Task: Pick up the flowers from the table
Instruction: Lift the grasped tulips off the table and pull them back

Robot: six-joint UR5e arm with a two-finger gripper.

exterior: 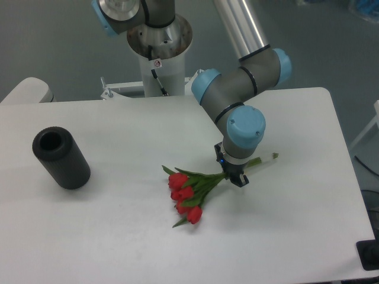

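Note:
The flowers [188,196], a small bunch of red tulips with green leaves, lie on the white table [118,236] near its middle. Their long green stems run up and to the right, and the stem ends [267,158] show past the gripper. My gripper [235,177] points straight down and is low over the stems, about halfway along them, with its dark fingers on either side of the bundle. The wrist hides the spot where fingers and stems meet. I cannot tell whether the fingers press on the stems. The flowers still look to be resting on the table.
A black cylinder [60,158] stands upright at the left of the table, open end facing up. The arm's base column [159,56] stands behind the far edge. The table's right edge [349,177] is well to the right of the gripper.

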